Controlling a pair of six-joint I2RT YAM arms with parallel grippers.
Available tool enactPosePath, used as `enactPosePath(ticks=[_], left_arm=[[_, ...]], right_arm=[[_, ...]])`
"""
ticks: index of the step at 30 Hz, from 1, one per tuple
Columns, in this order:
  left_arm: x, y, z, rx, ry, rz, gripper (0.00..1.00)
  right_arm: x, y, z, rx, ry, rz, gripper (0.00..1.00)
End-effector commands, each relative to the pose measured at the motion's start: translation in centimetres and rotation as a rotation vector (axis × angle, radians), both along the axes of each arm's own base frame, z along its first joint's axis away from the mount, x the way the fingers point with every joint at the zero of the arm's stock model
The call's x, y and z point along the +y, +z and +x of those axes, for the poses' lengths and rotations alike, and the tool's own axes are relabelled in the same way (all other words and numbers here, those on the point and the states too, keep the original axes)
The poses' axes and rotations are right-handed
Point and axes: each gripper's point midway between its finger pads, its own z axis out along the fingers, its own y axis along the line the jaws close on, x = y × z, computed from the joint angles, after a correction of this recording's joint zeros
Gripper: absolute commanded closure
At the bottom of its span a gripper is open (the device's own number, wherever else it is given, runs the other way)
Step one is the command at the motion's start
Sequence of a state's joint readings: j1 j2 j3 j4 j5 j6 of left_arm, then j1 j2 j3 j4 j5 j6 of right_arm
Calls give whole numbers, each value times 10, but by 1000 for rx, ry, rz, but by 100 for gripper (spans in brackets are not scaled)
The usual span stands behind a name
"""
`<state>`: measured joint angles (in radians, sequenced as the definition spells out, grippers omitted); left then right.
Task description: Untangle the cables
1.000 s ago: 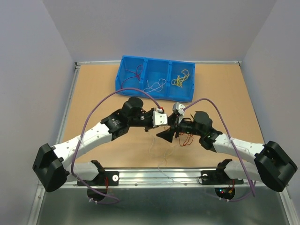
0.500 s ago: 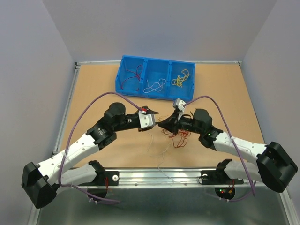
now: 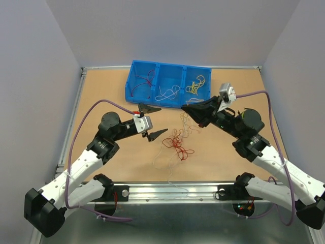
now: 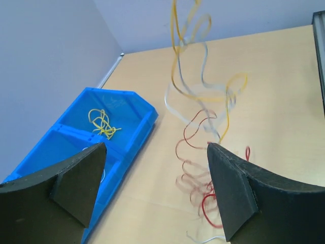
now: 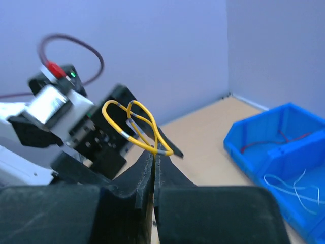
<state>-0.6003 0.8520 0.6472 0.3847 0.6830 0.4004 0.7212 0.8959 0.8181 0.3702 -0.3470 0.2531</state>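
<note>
A tangle of red cables (image 3: 176, 144) lies on the table between the arms, with thin white strands (image 3: 161, 161) trailing toward the near edge. My right gripper (image 3: 186, 108) is shut on a yellow cable (image 5: 133, 128). It holds that cable raised, and a yellow and white strand (image 3: 187, 122) hangs from it down to the tangle. My left gripper (image 3: 154, 121) is open, just left of the tangle, with nothing between its fingers. In the left wrist view the hanging yellow strand (image 4: 203, 94) and the red loops (image 4: 195, 170) show beyond the open gripper (image 4: 155, 152).
A blue bin (image 3: 131, 81) with three compartments stands at the back, holding red (image 3: 144, 81), white (image 3: 167, 93) and yellow (image 3: 195, 85) cables apart. It also shows as the blue bin (image 4: 133, 113) and the blue bin (image 5: 238, 133). A metal rail (image 3: 172, 190) runs along the near edge.
My left gripper opened and drew back to the left. My right gripper shut on the yellow cable and rose toward the back right, pulling a strand out of the tangle.
</note>
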Motion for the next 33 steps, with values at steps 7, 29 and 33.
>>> enactPosePath(ticks=[7, 29, 33], left_arm=[[-17, -23, -2, -24, -122, 46, 6], [-30, -53, 5, 37, -166, 101, 2], [-25, -42, 15, 7, -86, 54, 1]], right_arm=[[-8, 85, -5, -28, -6, 169, 99], [-6, 120, 2, -20, -3, 283, 99], [-6, 124, -1, -26, 11, 286, 99]])
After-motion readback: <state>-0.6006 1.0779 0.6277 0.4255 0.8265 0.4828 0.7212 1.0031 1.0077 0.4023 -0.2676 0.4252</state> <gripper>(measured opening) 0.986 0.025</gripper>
